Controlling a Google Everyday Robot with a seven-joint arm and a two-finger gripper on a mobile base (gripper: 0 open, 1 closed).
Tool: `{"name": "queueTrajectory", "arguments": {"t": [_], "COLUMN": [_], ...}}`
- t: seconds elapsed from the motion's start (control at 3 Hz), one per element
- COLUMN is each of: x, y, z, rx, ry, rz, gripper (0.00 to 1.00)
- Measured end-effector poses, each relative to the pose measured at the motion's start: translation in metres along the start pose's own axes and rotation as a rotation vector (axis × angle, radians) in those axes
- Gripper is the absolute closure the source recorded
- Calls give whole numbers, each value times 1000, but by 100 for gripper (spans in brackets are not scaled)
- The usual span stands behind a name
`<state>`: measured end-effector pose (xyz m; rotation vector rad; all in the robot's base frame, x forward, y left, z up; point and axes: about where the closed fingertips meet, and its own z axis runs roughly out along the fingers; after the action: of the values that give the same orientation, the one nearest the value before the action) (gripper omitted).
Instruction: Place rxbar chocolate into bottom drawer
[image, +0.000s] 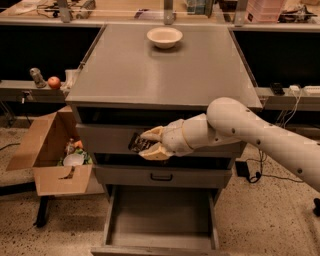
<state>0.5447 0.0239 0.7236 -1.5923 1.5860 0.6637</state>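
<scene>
My gripper (149, 143) is shut on the rxbar chocolate (138, 143), a small black bar sticking out to the left between the cream fingers. It hangs in front of the top drawer face, above the open bottom drawer (160, 217). The bottom drawer is pulled out, its grey floor bare. My white arm reaches in from the right.
A cream bowl (164, 36) sits at the back of the cabinet top (160, 75). The middle drawer (161, 176) is closed. An open cardboard box (50, 150) with items stands on the floor to the left. An apple (54, 82) rests on a left shelf.
</scene>
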Motion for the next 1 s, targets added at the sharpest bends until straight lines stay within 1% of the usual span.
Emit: {"name": "queueTrajectory", "arguments": {"t": [0.33,0.67,1.0], "x": [20,78,139], "y": [9,35,63], "z": [15,31,39], "rx": [-70,-104,-63], "ry": [3,3,7], "rz": [-19,-14,10], "gripper": [100,100,100]}}
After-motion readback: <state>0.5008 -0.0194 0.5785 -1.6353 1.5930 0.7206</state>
